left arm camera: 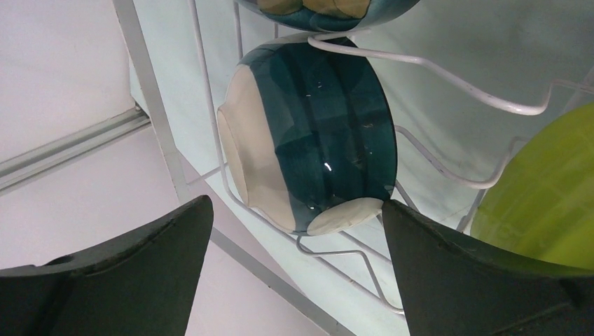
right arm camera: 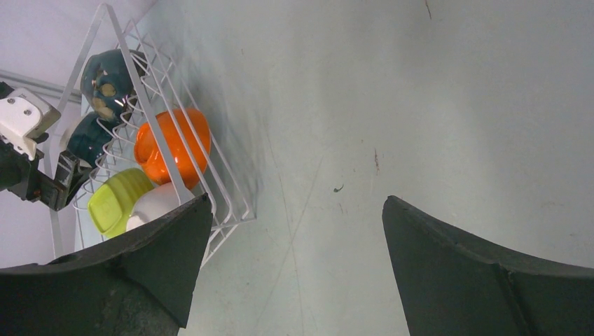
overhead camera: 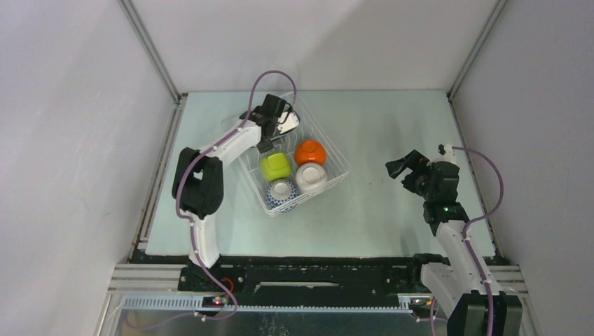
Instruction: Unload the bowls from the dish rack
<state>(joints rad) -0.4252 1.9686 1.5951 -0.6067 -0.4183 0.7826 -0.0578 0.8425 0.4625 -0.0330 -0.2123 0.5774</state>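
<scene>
Found left gripper (left arm camera: pixel 297 210) spread wide, empty, poised at teal-and-white bowl (left arm camera: pixel 308 133) standing on edge in dish rack (overhead camera: pixel 327 140). Counted dark patterned bowl (right arm camera: pixel 105 77), lime green bowl (overhead camera: pixel 274 166), orange bowl (overhead camera: pixel 309 151), white bowl (overhead camera: pixel 311 178), blue-and-white bowl (overhead camera: pixel 281 194) also racked. Saw right gripper (overhead camera: pixel 403 166) parted wide, empty, above desk (overhead camera: pixel 392 126), well apart from rack. Judged nothing unloaded; six left.

Dish rack (overhead camera: pixel 342 171) on table (overhead camera: pixel 392 119), four bowls (overhead camera: pixel 309 152) showing inside, left pincer (overhead camera: pixel 268 143) over it, right pincer (overhead camera: pixel 401 164) spread wide.
</scene>
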